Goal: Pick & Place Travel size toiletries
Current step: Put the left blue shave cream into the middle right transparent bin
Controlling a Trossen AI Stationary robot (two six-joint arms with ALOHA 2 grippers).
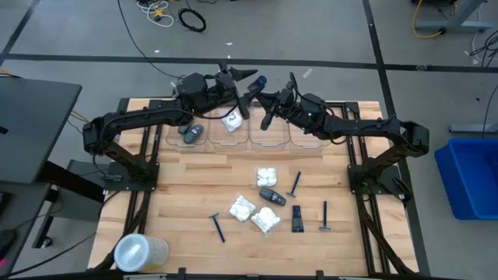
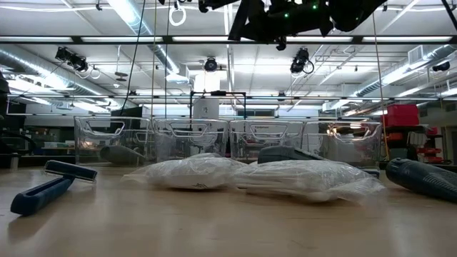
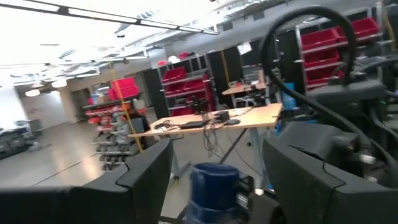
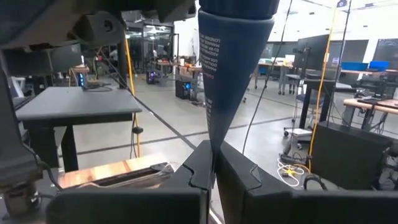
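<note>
Nearest, white packets (image 1: 242,208) and a blue razor (image 1: 217,226) lay on the surface (image 1: 187,187), with bare wood behind them for moving. Farther back, clear bins (image 1: 274,138) stood by the far edge. Above them the right claw (image 4: 214,165) pinched a blue tube (image 4: 233,74) by its thin end. The left claw (image 3: 214,163) stood wide around its cap. The tube could slip and drop past that edge.

Both arms reach over the far edge, left hand (image 1: 247,76) spread, right hand (image 1: 258,87) pinched.
</note>
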